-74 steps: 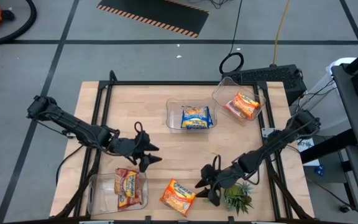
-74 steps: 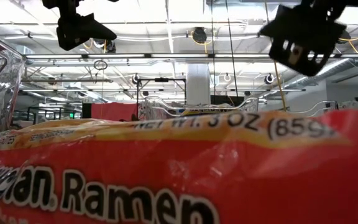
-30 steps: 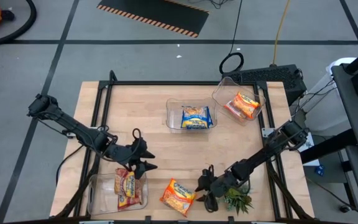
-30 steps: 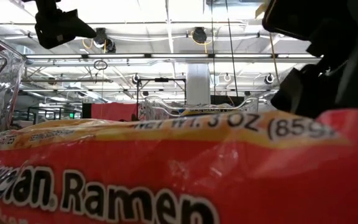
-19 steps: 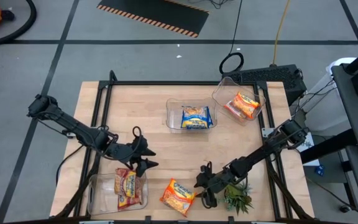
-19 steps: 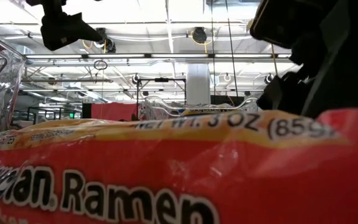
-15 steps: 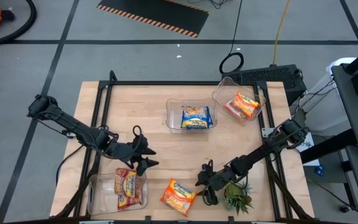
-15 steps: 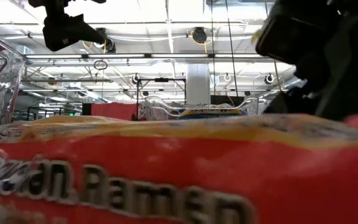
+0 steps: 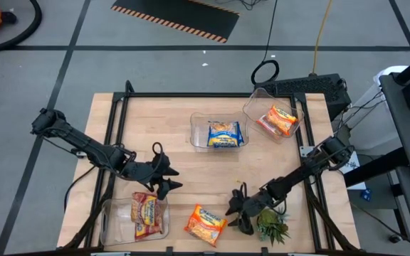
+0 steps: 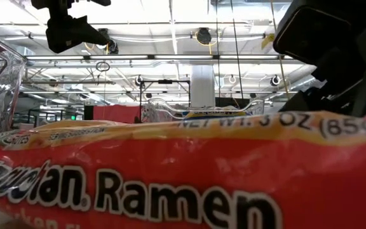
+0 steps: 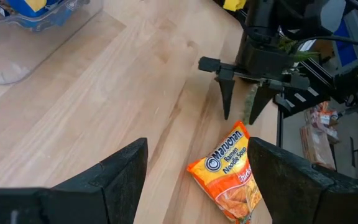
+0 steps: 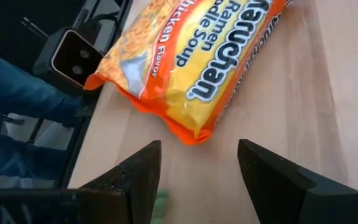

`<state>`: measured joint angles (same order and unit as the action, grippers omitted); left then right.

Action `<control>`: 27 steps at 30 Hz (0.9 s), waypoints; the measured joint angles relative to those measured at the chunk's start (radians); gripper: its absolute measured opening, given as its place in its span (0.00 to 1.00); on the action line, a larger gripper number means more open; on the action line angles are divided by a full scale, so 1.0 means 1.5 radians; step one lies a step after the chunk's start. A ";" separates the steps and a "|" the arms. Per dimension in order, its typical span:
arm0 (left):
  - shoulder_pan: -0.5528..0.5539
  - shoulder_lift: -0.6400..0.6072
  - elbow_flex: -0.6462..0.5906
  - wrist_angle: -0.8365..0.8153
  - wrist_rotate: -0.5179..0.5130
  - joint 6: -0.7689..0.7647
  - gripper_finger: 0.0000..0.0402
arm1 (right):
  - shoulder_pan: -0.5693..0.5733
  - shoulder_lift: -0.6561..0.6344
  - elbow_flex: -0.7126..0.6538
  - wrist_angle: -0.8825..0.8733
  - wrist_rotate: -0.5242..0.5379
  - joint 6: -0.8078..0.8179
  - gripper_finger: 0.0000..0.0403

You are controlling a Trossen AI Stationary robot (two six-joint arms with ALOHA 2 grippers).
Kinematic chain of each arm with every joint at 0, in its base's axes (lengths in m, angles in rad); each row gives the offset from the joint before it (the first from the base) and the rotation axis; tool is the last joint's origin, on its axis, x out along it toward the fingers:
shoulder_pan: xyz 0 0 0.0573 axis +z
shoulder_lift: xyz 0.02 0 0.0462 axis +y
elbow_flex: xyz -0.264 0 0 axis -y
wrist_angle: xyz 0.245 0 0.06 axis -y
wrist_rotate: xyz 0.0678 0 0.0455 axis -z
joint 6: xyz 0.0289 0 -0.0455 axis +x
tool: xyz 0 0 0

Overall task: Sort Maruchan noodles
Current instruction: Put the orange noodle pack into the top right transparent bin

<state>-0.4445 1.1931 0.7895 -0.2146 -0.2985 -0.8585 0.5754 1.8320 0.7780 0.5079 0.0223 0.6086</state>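
- One orange Maruchan packet [image 9: 206, 224] lies loose on the wooden table [image 9: 191, 171] at its near edge, between the near-left clear bin [image 9: 112, 224] and the small green plant [image 9: 272, 226].
- The right gripper [image 9: 238, 214] hangs low just beside that packet's end, its jaws spread wide and holding nothing.
- The left gripper [image 9: 168, 178] hovers over bare wood just above the near-left bin, jaws also wide and empty.
- A red-brown packet [image 9: 146, 214] lies in that bin.
- A blue-and-yellow packet [image 9: 224, 134] sits in the middle bin [image 9: 199, 134]; another orange one [image 9: 278, 119] is in the tilted far-right bin [image 9: 256, 103].
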 joint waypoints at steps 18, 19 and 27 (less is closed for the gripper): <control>0.002 0.033 0.001 -0.013 0.012 0.002 0.70 | 0.001 0.131 0.041 0.144 0.008 0.002 0.47; 0.002 0.034 0.001 -0.013 0.012 0.000 0.70 | 0.001 0.132 0.043 0.145 0.005 0.002 0.45; 0.002 0.034 0.001 -0.011 0.012 -0.001 0.70 | 0.001 0.132 0.043 0.136 -0.015 0.008 0.22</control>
<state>-0.4416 1.2442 0.7902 -0.2312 -0.2800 -0.8593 0.5762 2.0304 0.8418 0.7116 -0.0002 0.6206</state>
